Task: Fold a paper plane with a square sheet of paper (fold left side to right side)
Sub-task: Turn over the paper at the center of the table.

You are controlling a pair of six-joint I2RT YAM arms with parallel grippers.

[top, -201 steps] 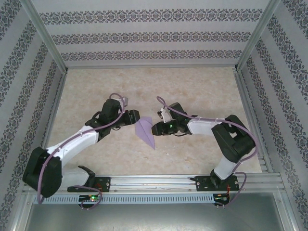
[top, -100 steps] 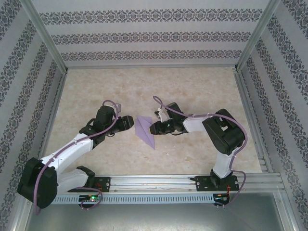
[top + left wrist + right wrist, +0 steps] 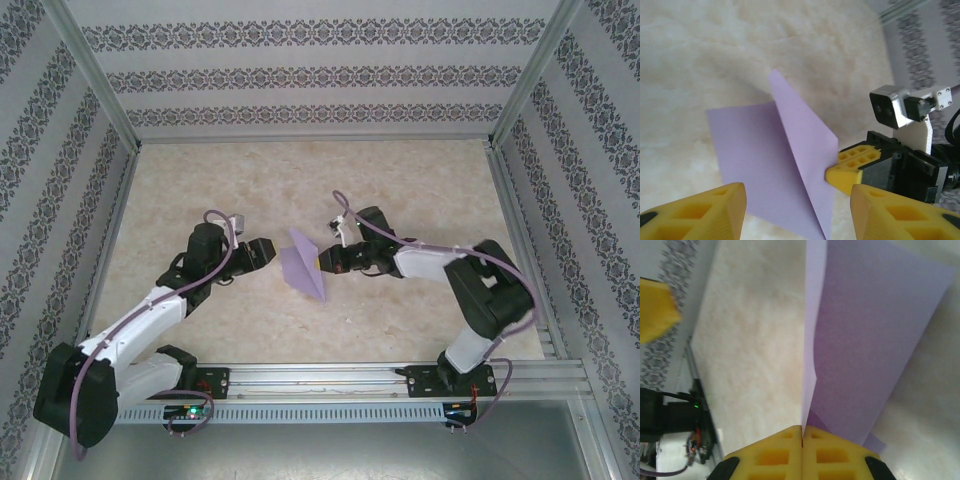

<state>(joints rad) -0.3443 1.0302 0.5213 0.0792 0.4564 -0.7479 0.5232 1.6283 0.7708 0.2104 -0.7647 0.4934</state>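
Lilac paper (image 3: 303, 272) is lying folded on the table (image 3: 400, 190), one flap sticking up, its edge hiding inside the right claw (image 3: 321, 263), which is pinching it from 3 o'clock. Left claw (image 3: 269, 250) is hanging open at 9 o'clock, not touching.

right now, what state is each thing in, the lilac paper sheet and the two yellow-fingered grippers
thin matte lilac paper sheet: creased, one flap raised off the beige marbled table, the rest lying on it
left gripper, yellow fingers: open, holding nothing
right gripper, yellow fingers: shut, pinching the edge of the raised flap
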